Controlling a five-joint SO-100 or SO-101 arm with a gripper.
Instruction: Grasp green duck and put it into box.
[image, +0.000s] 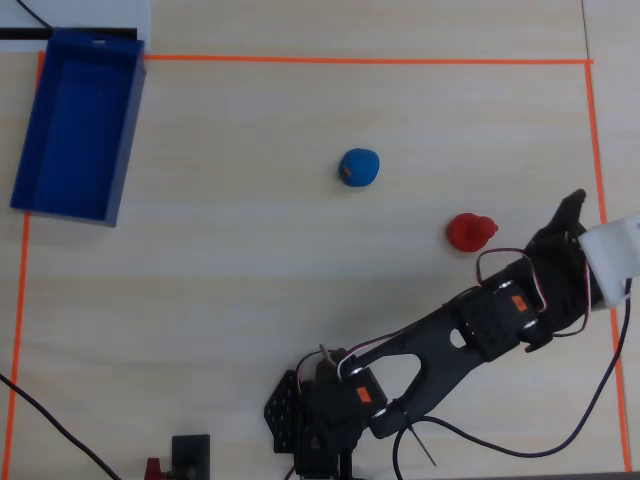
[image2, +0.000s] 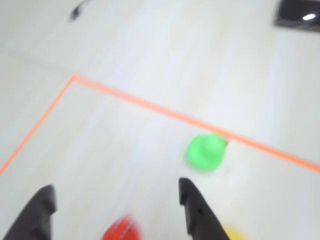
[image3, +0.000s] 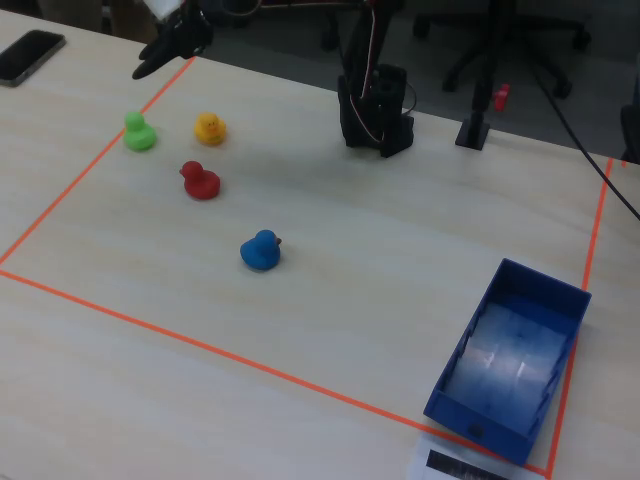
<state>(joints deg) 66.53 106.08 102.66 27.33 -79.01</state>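
The green duck stands near the orange tape line at the table's left in the fixed view. In the wrist view it lies ahead and to the right of my open, empty gripper, just beyond the right finger. In the fixed view the gripper hovers in the air above and behind the duck. In the overhead view the gripper is at the right edge and the arm hides the green duck. The dark-blue box sits far away at the top left, and at the lower right in the fixed view.
A red duck and a yellow duck stand close to the green one; both show at the bottom of the wrist view, red between my fingers. A blue duck sits mid-table. Orange tape marks the work area.
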